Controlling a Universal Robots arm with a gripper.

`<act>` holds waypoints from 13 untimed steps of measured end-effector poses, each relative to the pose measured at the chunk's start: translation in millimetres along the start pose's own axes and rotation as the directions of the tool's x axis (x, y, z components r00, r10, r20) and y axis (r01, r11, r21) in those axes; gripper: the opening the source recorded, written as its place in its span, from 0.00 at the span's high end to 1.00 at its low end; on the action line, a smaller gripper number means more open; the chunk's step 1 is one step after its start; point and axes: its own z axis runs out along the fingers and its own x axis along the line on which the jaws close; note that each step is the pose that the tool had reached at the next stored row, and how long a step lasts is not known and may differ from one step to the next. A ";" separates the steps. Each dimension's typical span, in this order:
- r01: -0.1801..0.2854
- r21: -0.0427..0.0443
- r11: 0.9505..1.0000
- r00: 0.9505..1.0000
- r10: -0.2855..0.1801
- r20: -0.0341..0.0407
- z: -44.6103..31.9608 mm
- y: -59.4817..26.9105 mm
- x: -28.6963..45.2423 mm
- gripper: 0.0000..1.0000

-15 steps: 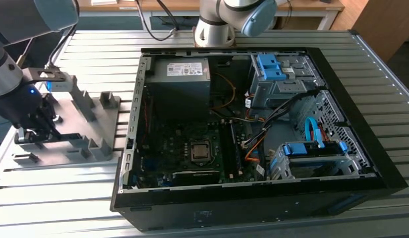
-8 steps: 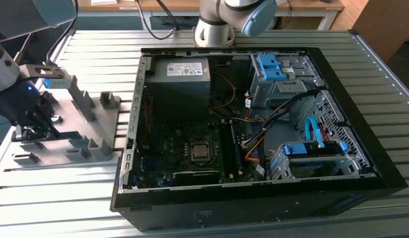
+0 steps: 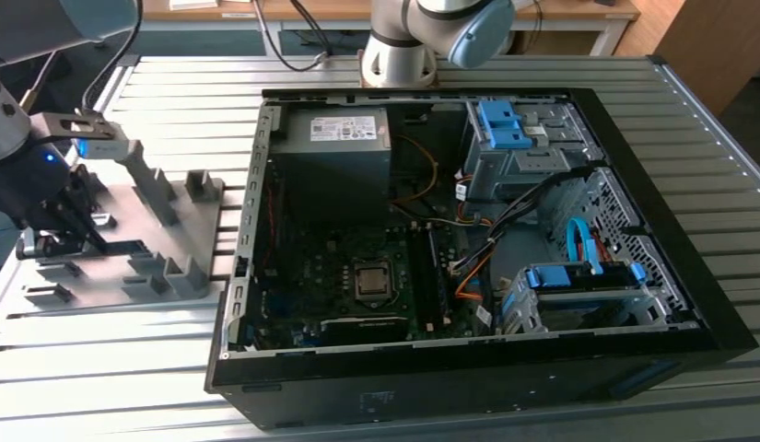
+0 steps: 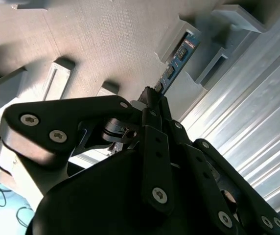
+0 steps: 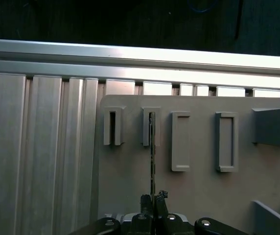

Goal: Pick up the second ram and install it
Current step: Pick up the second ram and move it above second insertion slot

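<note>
In the exterior view, we see the gripper low over the grey holder on the desk. It is at the exterior view's left, well apart from the open computer case.

In the second wrist view, the second ram stands on edge on the holder, its blue chip face showing. One end sits in a slotted block and the other reaches past the gripper.

In the first wrist view, we look at the second ram edge-on. It is a thin line whose long axis runs straight out from the gripper to the slotted block. The fingers sit together on either side of its middle, and we judge them clamped on it. To do this step well, we judge the grip should sit square on both flat faces. The lift should come straight out of the slot, so the thin board neither tilts nor binds.
</note>
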 end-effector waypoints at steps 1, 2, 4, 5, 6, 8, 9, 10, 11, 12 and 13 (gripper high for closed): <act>0.000 0.000 1.000 1.000 0.000 0.000 -1.2 0.0 0.0 0.86; 0.000 0.000 1.000 1.000 0.000 0.000 -2.5 0.0 0.0 0.86; 0.000 0.000 1.000 1.000 0.000 0.000 -5.0 -0.1 0.0 0.86; 0.000 0.000 1.000 1.000 0.000 0.000 -6.2 0.0 -0.1 0.86; 0.000 0.000 1.000 1.000 0.000 0.000 -7.2 0.0 -0.1 0.86; 0.000 0.000 1.000 1.000 0.000 0.000 -9.4 -0.1 -0.1 0.86; 0.000 0.000 1.000 1.000 0.000 0.000 -10.5 -0.1 -0.1 0.86; 0.000 0.000 1.000 1.000 0.000 0.000 -11.9 -0.1 -0.1 0.86; 0.000 0.000 1.000 1.000 0.000 0.000 -13.0 -0.1 -0.1 0.86; 0.000 0.000 1.000 1.000 0.000 0.000 -14.1 -0.1 -0.1 0.86; 0.000 0.000 1.000 1.000 0.000 0.000 -15.4 -0.1 -0.1 0.86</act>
